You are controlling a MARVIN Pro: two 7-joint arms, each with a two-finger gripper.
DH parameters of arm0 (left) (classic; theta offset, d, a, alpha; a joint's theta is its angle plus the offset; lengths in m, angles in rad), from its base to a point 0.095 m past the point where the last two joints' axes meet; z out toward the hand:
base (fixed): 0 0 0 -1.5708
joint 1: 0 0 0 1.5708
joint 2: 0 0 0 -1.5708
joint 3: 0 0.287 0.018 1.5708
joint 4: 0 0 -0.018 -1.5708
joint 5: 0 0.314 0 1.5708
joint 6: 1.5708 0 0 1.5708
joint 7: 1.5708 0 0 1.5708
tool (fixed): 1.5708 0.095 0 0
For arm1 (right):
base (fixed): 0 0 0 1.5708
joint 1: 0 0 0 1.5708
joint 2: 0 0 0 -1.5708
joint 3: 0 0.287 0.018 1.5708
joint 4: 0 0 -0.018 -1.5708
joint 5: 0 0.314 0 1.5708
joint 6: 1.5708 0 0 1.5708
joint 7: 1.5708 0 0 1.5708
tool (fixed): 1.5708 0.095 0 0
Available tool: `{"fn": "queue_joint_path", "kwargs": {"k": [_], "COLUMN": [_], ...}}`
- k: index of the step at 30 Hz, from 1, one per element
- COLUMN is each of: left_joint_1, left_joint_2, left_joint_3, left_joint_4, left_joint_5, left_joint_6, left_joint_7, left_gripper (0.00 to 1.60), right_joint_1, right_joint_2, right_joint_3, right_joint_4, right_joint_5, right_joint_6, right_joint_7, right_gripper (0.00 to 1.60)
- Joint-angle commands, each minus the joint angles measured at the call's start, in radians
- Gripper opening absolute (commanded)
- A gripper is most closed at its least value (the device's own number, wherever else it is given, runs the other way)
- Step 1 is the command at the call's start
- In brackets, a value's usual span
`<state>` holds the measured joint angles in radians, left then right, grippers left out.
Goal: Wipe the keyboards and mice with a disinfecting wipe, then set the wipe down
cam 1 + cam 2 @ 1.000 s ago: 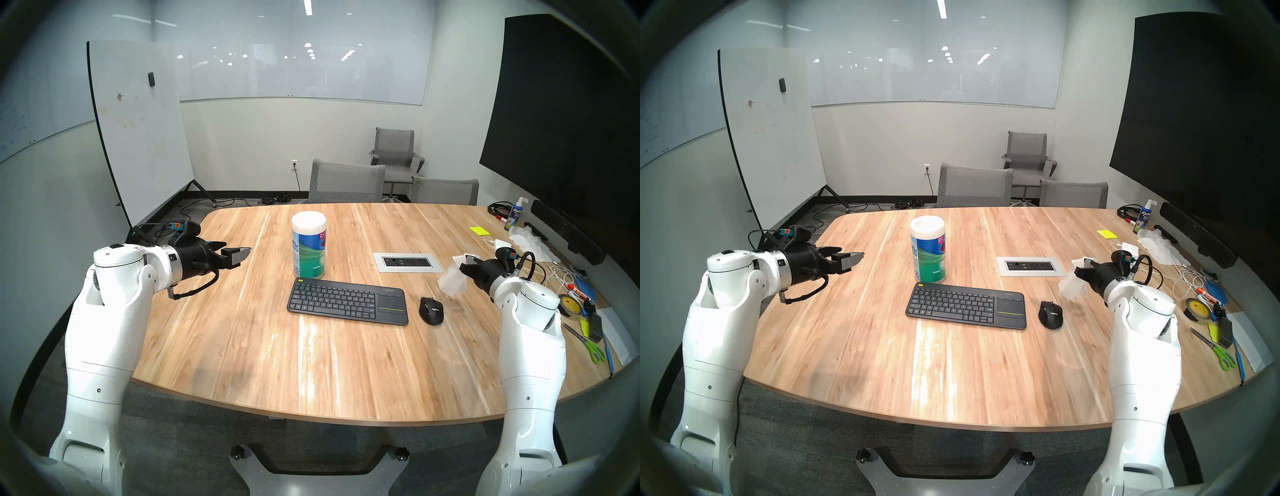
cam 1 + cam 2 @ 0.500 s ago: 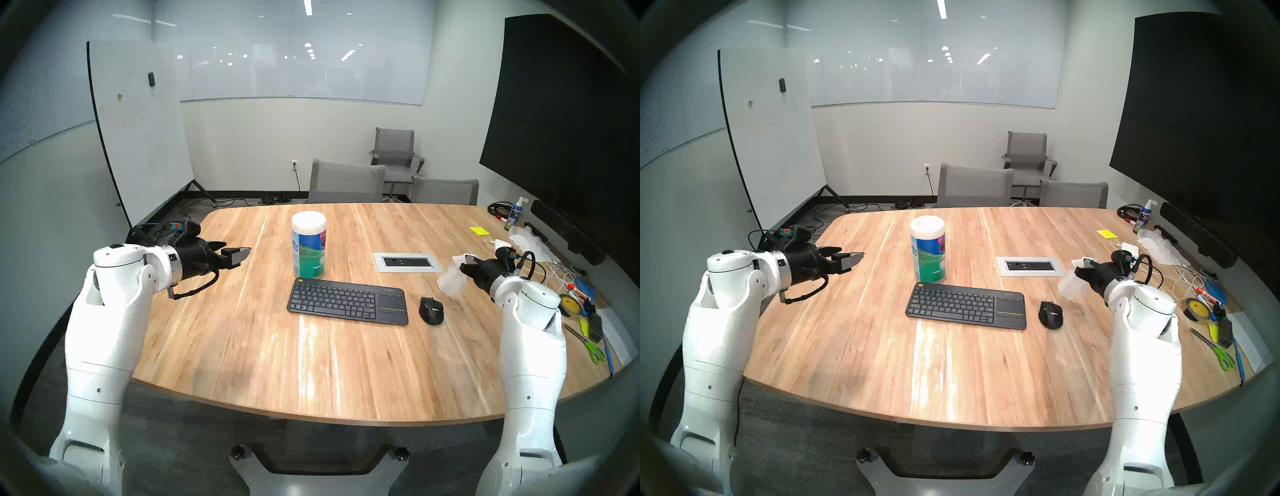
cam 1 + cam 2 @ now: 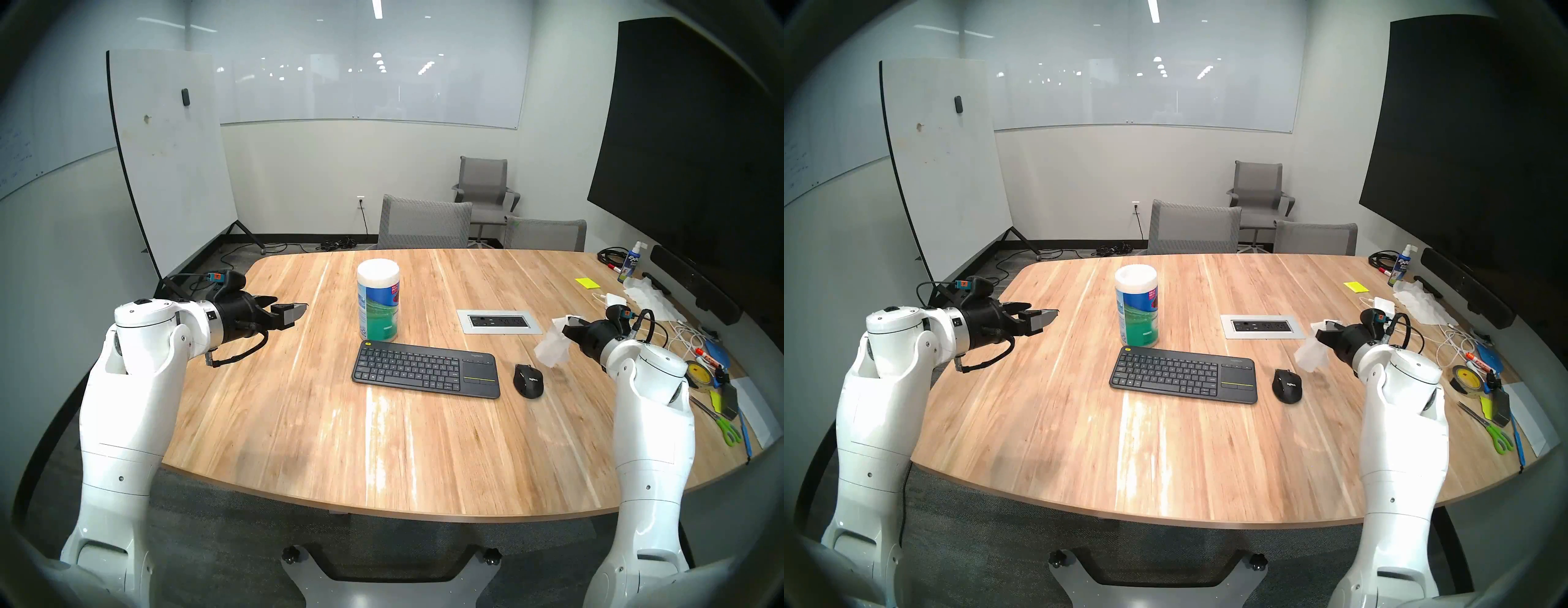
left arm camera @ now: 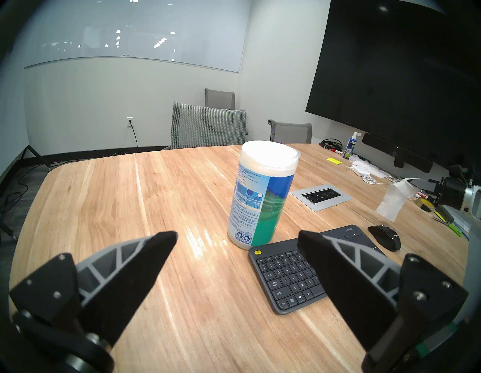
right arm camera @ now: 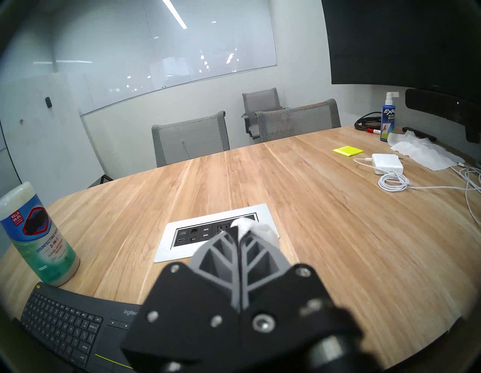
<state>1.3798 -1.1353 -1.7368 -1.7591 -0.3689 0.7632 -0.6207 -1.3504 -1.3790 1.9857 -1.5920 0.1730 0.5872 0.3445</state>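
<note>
Your wipe (image 3: pixel 551 350) hangs in the air from the right gripper (image 3: pixel 568 329), whose jaws are pressed together on its top edge; the sheet droops free, clear of the table (image 3: pixel 382 446). The mouse (image 3: pixel 528 380) lies just below and to the left of that wipe, a little nearer the table's near edge, so the right arm is plainly the closer one. Next to the mouse, on its left, the keyboard (image 3: pixel 426 375) sits near the table's middle, long axis running left to right along the near edge, touchpad end toward the mouse. I judge that your coming move is to open the right gripper where it is and let the wipe drop.

The left gripper (image 4: pixel 236 242) is spread wide and empty, hovering over the left side of the table, well apart from the keyboard's left end.

The canister (image 3: pixel 379 305) stands upright just behind the keyboard's left corner, lid on; what it holds cannot be seen.
</note>
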Motion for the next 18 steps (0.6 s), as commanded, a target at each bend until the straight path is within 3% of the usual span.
{"fn": "queue_joint_path", "kwargs": {"k": [1, 6, 7, 8, 9, 18], "left_joint_1": [-0.012, -0.012, -0.012, -0.012, -0.012, -0.012], "left_joint_2": [-0.002, -0.002, -0.002, -0.002, -0.002, -0.002], "left_joint_3": [-0.003, -0.003, -0.003, -0.003, -0.003, -0.003], "left_joint_4": [-0.024, -0.024, -0.024, -0.024, -0.024, -0.024], "left_joint_5": [-0.002, -0.002, -0.002, -0.002, -0.002, -0.002], "left_joint_6": [-0.003, -0.003, -0.003, -0.003, -0.003, -0.003], "left_joint_7": [0.001, 0.001, 0.001, 0.001, 0.001, 0.001], "left_gripper": [1.6, 1.6, 1.6, 1.6, 1.6, 1.6], "right_joint_1": [0.019, 0.015, 0.021, 0.021, 0.023, 0.022], "right_joint_2": [0.003, -0.001, -0.005, -0.005, -0.006, -0.018], "right_joint_3": [-0.003, -0.003, -0.005, -0.005, -0.005, -0.003], "right_joint_4": [-0.024, -0.027, -0.022, -0.022, -0.016, -0.003], "right_joint_5": [0.0, -0.011, -0.02, -0.02, -0.02, -0.036], "right_joint_6": [-0.01, -0.033, -0.024, -0.024, -0.031, -0.078], "right_joint_7": [-0.001, -0.013, -0.03, -0.03, -0.031, -0.052], "right_gripper": [0.0, 0.0, 0.59, 0.59, 1.6, 1.6]}}
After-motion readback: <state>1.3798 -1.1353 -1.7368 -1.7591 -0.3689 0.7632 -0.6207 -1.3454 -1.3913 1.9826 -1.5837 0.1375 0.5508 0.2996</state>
